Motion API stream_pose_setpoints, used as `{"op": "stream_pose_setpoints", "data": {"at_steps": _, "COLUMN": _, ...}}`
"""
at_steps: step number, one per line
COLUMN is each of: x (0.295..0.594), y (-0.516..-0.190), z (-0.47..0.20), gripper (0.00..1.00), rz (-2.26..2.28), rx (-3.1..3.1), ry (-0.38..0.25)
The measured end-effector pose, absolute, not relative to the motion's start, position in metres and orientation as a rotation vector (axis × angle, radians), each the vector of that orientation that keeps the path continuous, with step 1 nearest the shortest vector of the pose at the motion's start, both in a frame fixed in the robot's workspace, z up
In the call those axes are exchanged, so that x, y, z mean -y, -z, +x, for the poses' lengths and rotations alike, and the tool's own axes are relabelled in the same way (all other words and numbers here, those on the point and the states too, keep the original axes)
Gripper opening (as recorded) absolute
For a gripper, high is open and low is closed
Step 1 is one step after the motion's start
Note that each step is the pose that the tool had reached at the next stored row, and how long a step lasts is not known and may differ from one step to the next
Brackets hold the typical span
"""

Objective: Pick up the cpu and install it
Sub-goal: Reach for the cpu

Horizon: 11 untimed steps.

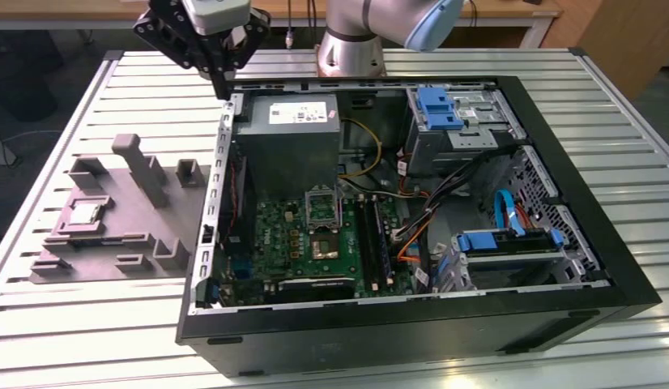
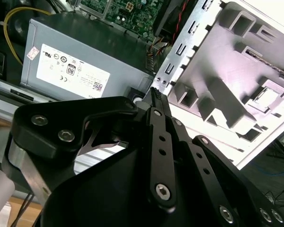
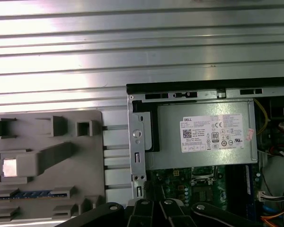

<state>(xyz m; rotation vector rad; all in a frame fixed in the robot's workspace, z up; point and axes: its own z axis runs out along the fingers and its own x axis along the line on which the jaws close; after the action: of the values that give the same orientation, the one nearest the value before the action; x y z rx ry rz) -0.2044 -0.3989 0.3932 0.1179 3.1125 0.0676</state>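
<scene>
The cpu is seen lying in a recess of the grey moulded tray, which is placed at the exterior view's left of the open computer case — it is not yet picked up. The gripper is positioned above the far corner of the case, near the power supply and well apart from the cpu. Its fingers are pressed together, and nothing is gripped. The socket on the motherboard seems unoccupied — so both picking and installing are left to be done.
</scene>
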Motion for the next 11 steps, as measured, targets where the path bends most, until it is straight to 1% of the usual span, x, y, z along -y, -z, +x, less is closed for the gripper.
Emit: {"op": "stream_pose_setpoints", "data": {"at_steps": 11, "x": 0.3989, "y": -0.3932, "z": -0.2088, "gripper": 0.11, "rz": 0.118, "rx": -3.113, "ry": -0.068}}
